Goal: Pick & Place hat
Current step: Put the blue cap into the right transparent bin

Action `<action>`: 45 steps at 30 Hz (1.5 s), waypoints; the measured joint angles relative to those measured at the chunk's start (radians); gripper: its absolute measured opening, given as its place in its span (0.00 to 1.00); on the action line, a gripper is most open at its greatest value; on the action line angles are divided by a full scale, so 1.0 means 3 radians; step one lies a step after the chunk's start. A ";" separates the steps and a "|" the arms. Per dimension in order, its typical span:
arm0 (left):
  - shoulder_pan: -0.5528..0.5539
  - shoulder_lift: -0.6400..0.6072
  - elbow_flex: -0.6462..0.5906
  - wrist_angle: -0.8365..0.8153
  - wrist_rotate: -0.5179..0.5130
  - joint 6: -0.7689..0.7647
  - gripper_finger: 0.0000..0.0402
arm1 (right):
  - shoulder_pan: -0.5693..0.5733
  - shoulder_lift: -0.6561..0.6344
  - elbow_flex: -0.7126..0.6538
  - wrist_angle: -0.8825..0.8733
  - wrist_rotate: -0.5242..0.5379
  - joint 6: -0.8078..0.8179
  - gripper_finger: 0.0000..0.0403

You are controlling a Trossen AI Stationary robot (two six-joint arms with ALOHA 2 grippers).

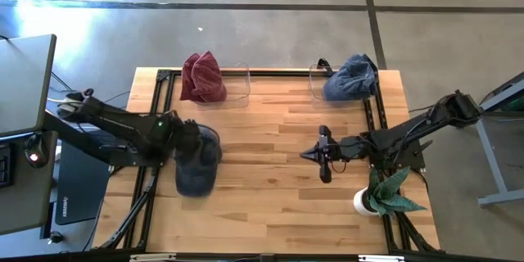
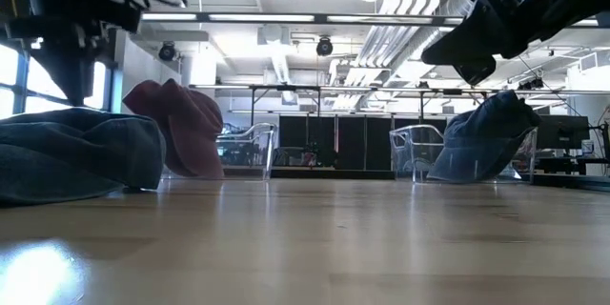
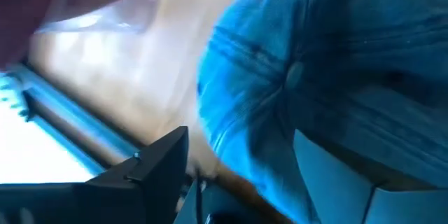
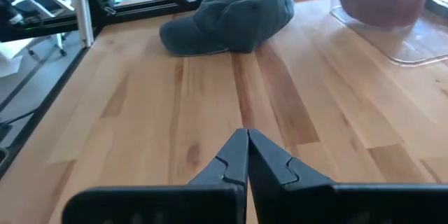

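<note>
High view shows the dark blue hat (image 1: 196, 168) lying on the worktop (image 1: 270, 164) under the left pincer (image 1: 190, 141), fingers apart around its crown; lifting and placing remain. Right pincer (image 1: 315, 155) waits closed.

From my station I note: dark blue-grey denim cap (image 1: 197, 164) on pale wood-plank table (image 1: 270, 205); dark red cap (image 1: 202, 78) and lighter blue cap (image 1: 350, 79), each on a clear stand; green striped plant (image 1: 391, 192) in white pot (image 1: 363, 203); black arms.
</note>
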 joint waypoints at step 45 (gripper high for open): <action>0.0140 0.1469 0.0153 0.4160 0.0280 0.2263 0.02 | 0.0001 -0.0001 0.0004 0.0071 -0.0513 -0.0068 0.00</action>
